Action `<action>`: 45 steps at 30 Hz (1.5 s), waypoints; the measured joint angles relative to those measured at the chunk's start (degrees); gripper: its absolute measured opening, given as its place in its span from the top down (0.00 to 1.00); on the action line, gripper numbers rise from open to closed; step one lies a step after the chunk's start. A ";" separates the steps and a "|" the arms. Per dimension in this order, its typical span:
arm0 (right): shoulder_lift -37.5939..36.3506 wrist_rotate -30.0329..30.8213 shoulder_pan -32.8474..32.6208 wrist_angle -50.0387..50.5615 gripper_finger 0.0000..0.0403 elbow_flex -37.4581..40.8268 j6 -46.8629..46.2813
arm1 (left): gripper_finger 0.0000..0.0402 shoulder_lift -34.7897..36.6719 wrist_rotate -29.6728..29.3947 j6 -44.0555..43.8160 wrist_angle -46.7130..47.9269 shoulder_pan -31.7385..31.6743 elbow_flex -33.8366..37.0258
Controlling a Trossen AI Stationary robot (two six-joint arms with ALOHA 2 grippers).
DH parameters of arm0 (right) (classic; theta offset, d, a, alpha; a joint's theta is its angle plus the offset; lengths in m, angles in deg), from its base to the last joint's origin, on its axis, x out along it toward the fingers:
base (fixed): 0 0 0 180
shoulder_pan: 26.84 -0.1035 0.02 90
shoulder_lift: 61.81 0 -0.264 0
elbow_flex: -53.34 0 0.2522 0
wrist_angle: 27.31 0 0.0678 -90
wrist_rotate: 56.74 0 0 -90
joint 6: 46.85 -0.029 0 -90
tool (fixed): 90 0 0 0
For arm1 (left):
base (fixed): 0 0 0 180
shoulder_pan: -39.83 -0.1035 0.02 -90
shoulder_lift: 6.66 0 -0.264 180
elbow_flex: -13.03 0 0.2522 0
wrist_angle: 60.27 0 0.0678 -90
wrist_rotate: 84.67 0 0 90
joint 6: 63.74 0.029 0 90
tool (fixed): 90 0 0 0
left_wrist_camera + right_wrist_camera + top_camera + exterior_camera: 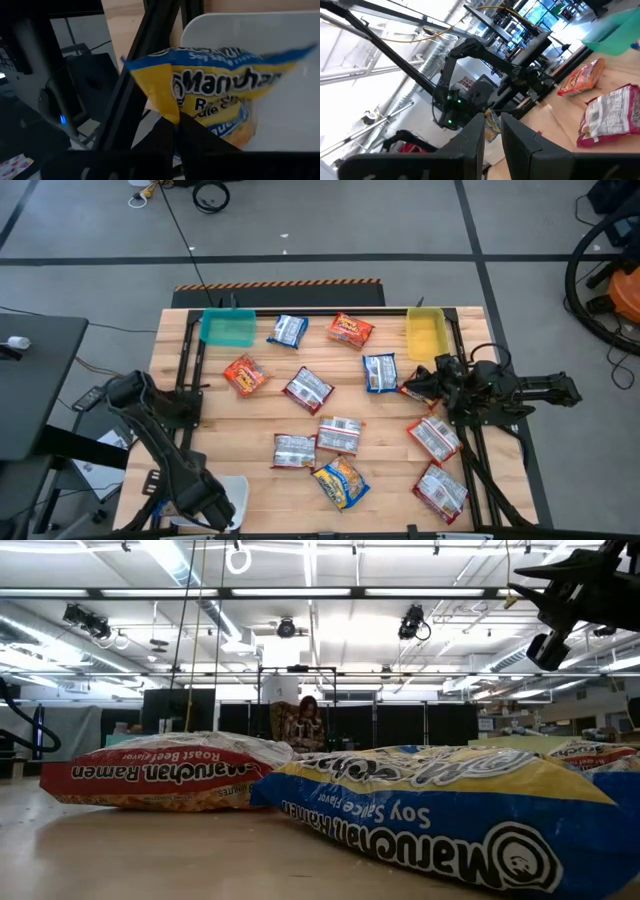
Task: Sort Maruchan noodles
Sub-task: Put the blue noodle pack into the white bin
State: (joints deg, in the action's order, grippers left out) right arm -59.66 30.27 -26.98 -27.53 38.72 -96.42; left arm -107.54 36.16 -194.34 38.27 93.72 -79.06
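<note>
Several Maruchan packets lie flat on the wooden table (260, 415): orange ones (350, 330) (245, 375), blue ones (288, 330) (380, 372), red-and-white ones (308, 390) (433, 438), and a blue-and-yellow one (340, 483). My left gripper (176, 122) is at the near left corner, shut on a blue-and-yellow packet (220, 85) over the white tray (280, 35). My right gripper (492, 125) hovers raised at the right side, above a reddish packet (413, 391). Its fingers stand slightly apart with nothing between them. My left gripper pinches the blue-and-yellow packet between its two fingers, by a yellow folded edge at one end (167, 107). The packet stretches away beyond the fingertips, over the white tray. Whether its far part rests on the tray, I cannot tell.
A teal tray (228, 328) and a yellow tray (426, 332) stand at the far edge, and the white tray (238, 490) at the near left. Dark frame rails run along both table sides. In the low view a person (306, 725) sits far behind the table.
</note>
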 joint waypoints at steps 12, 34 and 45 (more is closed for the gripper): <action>0.00 -1.37 0.00 -0.15 0.83 0.00 -6.24 | 0.75 -1.12 3.40 6.00 0.13 -1.02 -0.26; 28.82 -1.07 -1.56 11.19 0.86 -21.10 0.56 | 0.60 8.65 -46.97 99.19 -21.52 -19.62 -6.62; 47.81 -2.56 -11.66 21.45 0.86 -37.30 0.02 | 0.60 1.51 -39.68 141.16 -52.61 -29.22 -6.60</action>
State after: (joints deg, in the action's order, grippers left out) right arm -11.85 27.71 -38.64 -6.08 1.42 -96.40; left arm -106.02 -3.52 -53.18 -14.34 64.50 -85.66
